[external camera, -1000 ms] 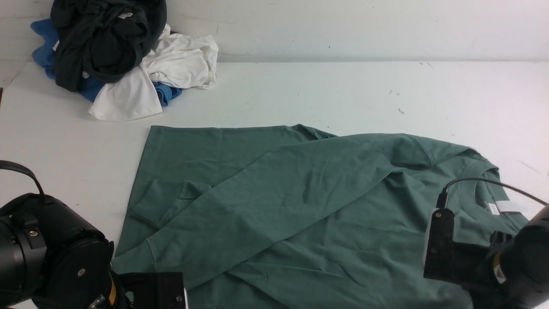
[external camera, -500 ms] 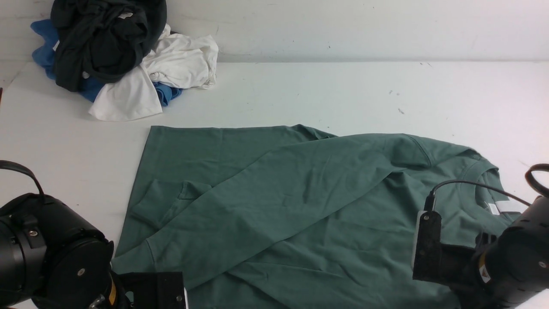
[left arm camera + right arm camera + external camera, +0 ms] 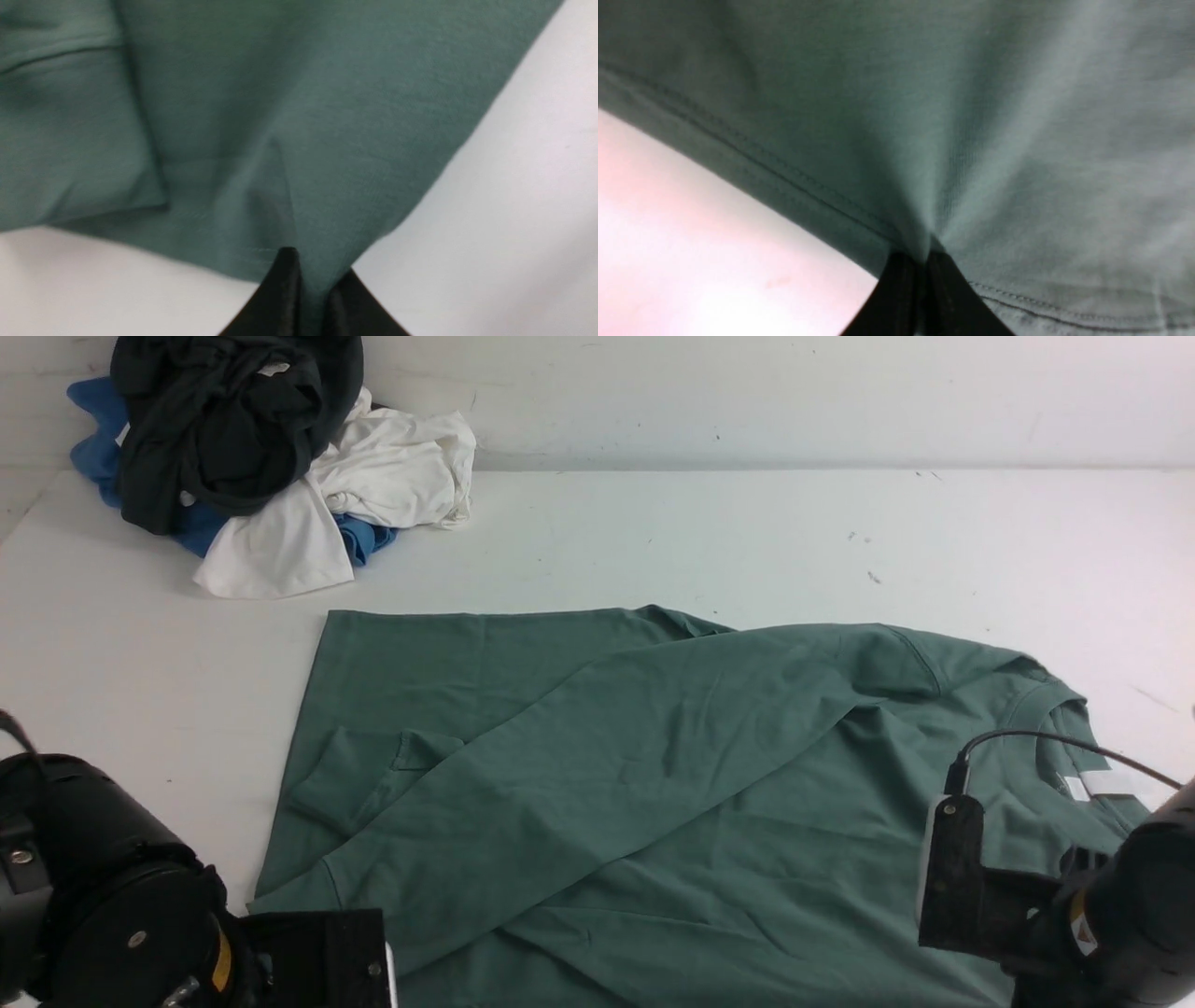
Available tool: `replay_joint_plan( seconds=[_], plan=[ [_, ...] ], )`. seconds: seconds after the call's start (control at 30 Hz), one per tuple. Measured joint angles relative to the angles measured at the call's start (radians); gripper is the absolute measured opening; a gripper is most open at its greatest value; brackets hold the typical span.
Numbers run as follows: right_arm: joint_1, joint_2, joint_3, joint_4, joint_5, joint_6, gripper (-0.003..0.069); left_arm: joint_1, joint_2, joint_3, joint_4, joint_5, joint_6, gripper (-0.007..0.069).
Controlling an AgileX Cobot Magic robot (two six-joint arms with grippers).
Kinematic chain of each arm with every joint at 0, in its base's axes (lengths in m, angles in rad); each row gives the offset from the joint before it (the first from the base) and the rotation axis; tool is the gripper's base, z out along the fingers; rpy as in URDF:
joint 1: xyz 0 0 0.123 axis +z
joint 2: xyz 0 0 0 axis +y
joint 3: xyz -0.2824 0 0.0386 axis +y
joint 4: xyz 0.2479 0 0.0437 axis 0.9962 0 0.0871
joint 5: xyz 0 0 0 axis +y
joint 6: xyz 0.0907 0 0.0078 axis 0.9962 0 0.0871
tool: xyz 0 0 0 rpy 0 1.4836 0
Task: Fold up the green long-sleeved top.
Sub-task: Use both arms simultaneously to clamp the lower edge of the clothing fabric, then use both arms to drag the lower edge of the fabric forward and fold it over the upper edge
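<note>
OK, green top (image 3: 653,784) is spread flat on the table (image 3: 747,532), nearer the robot than the pile of clothes (image 3: 261,457) and off to that pile's right, with only a narrow gap between them. Collar end points away from the pile, w/ the white neck label (image 3: 1078,789) just showing.

Progress, my read: sleeves look sorted. One long sleeve (image 3: 579,775) lies diagonally across the body, and a second cuff (image 3: 373,775) sits tucked in on the side closest to the pile. Body itself isn't folded yet, so prob. under halfway. The big folds are left.

Grips now. Left gripper (image 3: 310,270) is pinched tight on a corner of the hem, cloth puckering up between the jaws. Right gripper (image 3: 924,261) is likewise clamped on fabric right beside a stitched seam, w/ creases fanning out from the pinch. Both bites are on the edge farthest from the pile. Looks set up for lifting that edge over, but that's a guess.

Hard to see:
- Neither gripper's fingers show in the front view; they're below the frame's bottom edge.
- The top's edge farthest from the pile is cut off by the frame.
- Both wrist views are soft, so I can't tell how many layers each pinch holds.
- Can't say which face is up.
</note>
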Motion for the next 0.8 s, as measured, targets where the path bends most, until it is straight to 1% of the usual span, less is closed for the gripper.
replay_joint_plan(
  seconds=[0.13, 0.27, 0.33, 0.5, 0.67, 0.73, 0.8],
  plan=[
    [0.000, -0.107, -0.028, 0.004, 0.100, -0.020, 0.0009, 0.014, -0.084, -0.042, 0.108, 0.042, -0.071, 0.0015],
    [-0.002, -0.131, -0.110, 0.016, 0.173, -0.022, 0.0009, 0.061, -0.094, -0.118, 0.140, 0.061, -0.081, 0.0016],
    [-0.018, -0.132, -0.188, 0.035, 0.211, -0.035, 0.0009, 0.111, -0.084, -0.184, 0.145, 0.063, -0.080, 0.0017],
    [-0.098, -0.119, -0.349, 0.101, 0.237, -0.096, 0.0008, 0.203, -0.013, -0.349, 0.148, 0.063, -0.045, 0.0017],
    [-0.211, -0.016, -0.520, 0.191, 0.270, -0.154, 0.0008, 0.242, 0.120, -0.548, 0.149, 0.057, 0.004, 0.0017],
    [-0.229, 0.012, -0.554, 0.206, 0.276, -0.160, 0.0008, 0.247, 0.150, -0.589, 0.151, 0.056, 0.009, 0.0017],
    [-0.264, 0.090, -0.654, 0.249, 0.298, -0.182, 0.0008, 0.250, 0.230, -0.696, 0.165, 0.056, 0.028, 0.0017]
  ],
)
